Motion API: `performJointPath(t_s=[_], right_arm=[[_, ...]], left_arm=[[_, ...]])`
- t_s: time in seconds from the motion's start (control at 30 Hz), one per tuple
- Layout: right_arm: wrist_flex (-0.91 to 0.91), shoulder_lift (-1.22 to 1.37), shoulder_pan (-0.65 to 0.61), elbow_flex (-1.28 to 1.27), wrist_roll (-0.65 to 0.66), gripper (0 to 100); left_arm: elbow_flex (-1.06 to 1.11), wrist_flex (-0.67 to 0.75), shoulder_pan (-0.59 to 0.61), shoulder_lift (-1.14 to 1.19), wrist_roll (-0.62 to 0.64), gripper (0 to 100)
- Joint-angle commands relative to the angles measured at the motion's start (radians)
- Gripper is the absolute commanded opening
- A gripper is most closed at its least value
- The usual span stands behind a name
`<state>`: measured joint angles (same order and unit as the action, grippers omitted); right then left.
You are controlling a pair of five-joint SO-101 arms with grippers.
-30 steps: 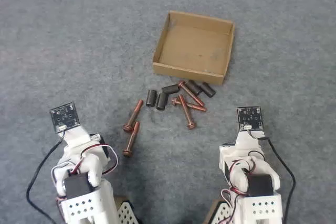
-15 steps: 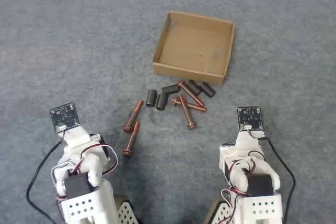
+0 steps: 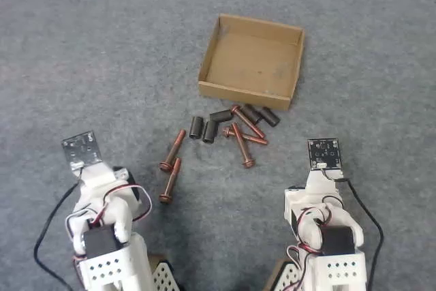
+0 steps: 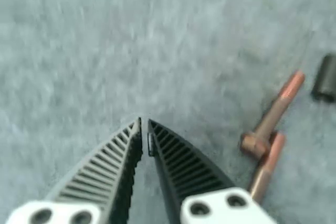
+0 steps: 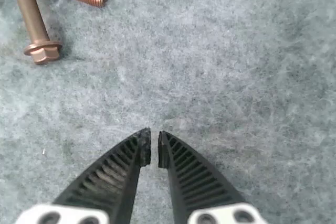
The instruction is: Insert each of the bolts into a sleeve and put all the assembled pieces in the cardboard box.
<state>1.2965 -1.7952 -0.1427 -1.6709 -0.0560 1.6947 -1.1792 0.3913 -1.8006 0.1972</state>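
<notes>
Several copper bolts lie on the grey carpet: two side by side [image 3: 171, 165] and three crossed [image 3: 242, 134] below the cardboard box [image 3: 212, 52]. Several black sleeves [image 3: 203, 129] lie loose between them and along the box's front wall. The left arm [image 3: 102, 199] is folded at the near left, its gripper [image 4: 144, 125] shut on nothing above bare carpet, with the two bolts [image 4: 270, 129] and one sleeve [image 4: 326, 77] off to its side. At the near right the right arm [image 3: 320, 202] is folded, and its gripper [image 5: 154, 136] is shut and empty, short of the crossed bolts [image 5: 29, 17].
The box [image 3: 272, 32] is open-topped, stands at the back centre, and has nothing inside. Grey carpet [image 3: 102, 66] stretches wide on both sides of the parts. A pale wall strip runs along the far edge.
The left arm's wrist has shifted slightly to the left and tilted. The right arm, bolts, sleeves and box have not moved.
</notes>
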Motion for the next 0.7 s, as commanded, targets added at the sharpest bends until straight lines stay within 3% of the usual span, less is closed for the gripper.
performJointPath(t_s=[0.0,0.17,0.67], right_arm=[[0.007,-0.013,0.016,-0.014,-0.005,0.7],[0.007,-0.013,0.013,-0.014,-0.003,0.7],[0.007,-0.013,0.021,-0.014,-0.003,0.7]], left_arm=[[-0.010,0.149,-0.002,-0.020,-0.006,2],[-0.010,0.218,-0.005,-0.020,-0.005,2],[-0.010,0.178,-0.003,-0.020,-0.009,2]])
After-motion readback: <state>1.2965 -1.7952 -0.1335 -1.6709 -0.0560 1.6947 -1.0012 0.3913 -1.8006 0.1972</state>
